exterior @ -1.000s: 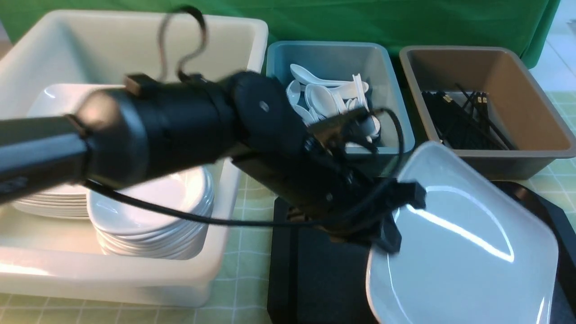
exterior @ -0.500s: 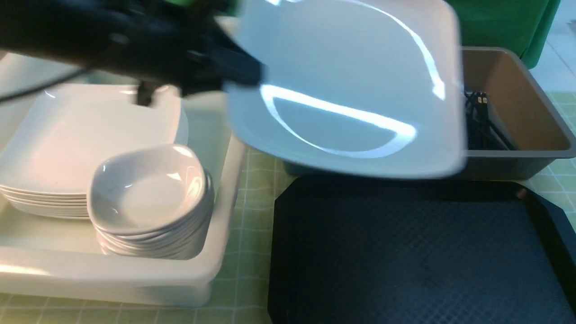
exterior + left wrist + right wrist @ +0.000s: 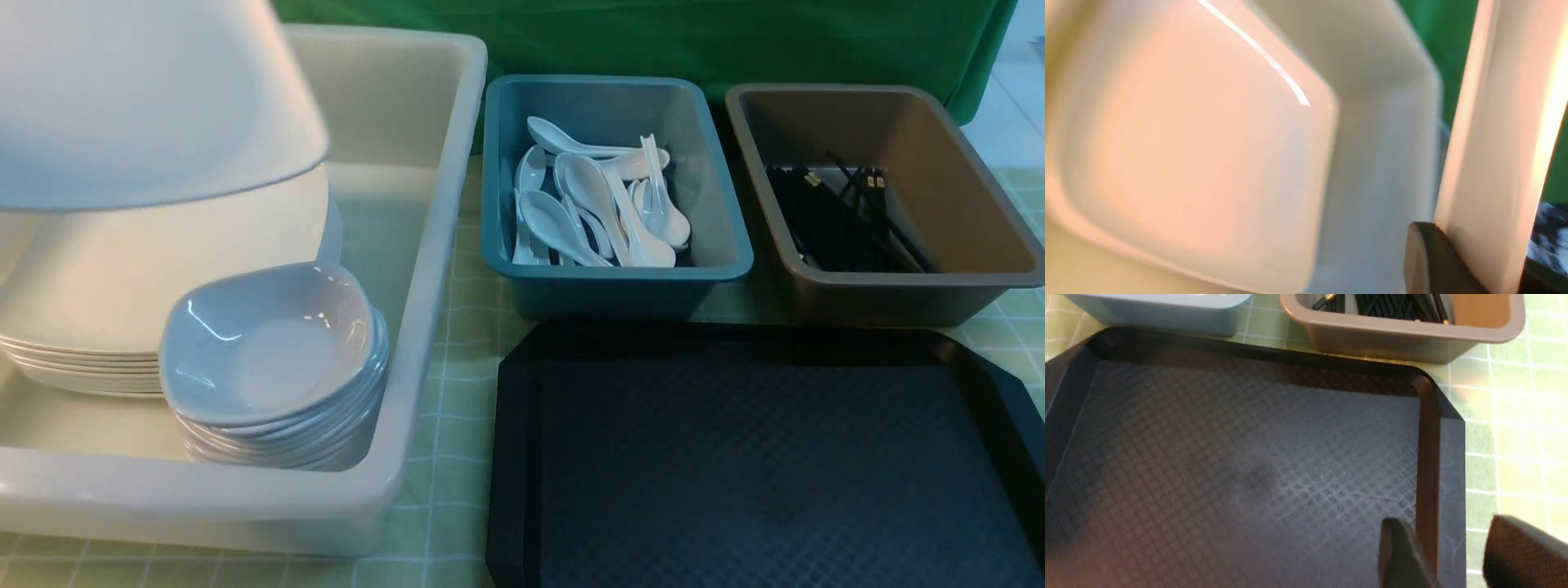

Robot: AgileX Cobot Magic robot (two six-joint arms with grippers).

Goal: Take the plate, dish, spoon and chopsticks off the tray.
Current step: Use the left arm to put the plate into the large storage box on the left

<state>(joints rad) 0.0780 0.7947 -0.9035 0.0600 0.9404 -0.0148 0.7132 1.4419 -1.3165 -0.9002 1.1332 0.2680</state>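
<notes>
- White square plate (image 3: 147,98) held high over the cream tub (image 3: 424,245), above the stack of square plates (image 3: 122,327). It hangs tilted, upper face toward the front camera; probably because it is gripped by one edge only.
- Left wrist view: the plate's rim runs edge-on past one dark finger pad (image 3: 1429,261) pressed to it. Left fingers (image 3: 1478,265) read as closed on the plate rim; the second finger is barely in view.
- Stack of small white dishes (image 3: 273,367) sits in the tub's near corner, beside the plate stack: like with like, so the held plate belongs on the larger stack.
- Black tray (image 3: 767,457) shows bare textured floor in both front and right wrist views; nothing left on it.
- White spoons (image 3: 596,204) lie in the teal bin (image 3: 612,278); black chopsticks (image 3: 833,212) lie in the tan bin (image 3: 898,286).
- Right fingers (image 3: 1453,555) spread apart, holding nothing, poised over the tray's corner rim, the green checked bench (image 3: 1515,437) beyond.
- Judgement: last item; levelling it before release would spare the stack a knock.
</notes>
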